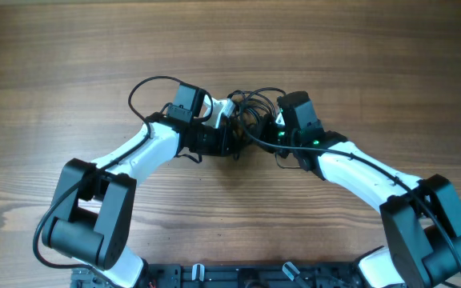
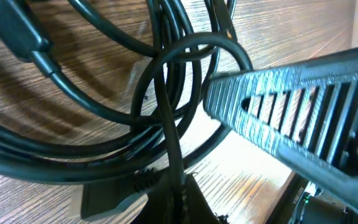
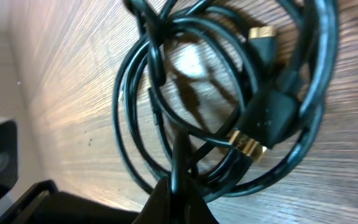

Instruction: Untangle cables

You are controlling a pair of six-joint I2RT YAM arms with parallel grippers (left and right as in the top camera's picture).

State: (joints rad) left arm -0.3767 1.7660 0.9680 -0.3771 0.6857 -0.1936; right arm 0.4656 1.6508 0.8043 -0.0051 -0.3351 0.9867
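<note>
cables [image 2: 73,155]: black tangled coil on wooden tabletop [image 1: 54,48]; left hand [image 2: 166,199], right hand [image 3: 176,193] each clamped on a strand.

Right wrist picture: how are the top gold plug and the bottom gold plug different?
The upper gold-tipped black plug is slimmer; the lower gold-tipped black plug is chunkier. The upper plug's tip points up-left; the lower plug's points down-left. Both lie in the coil of thin black cables.

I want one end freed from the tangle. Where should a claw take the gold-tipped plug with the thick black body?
Probably its black body behind the metal tip, from above: the gold-tipped plug lies atop the cables, mostly uncovered, and its body is wider than the cord.
</note>
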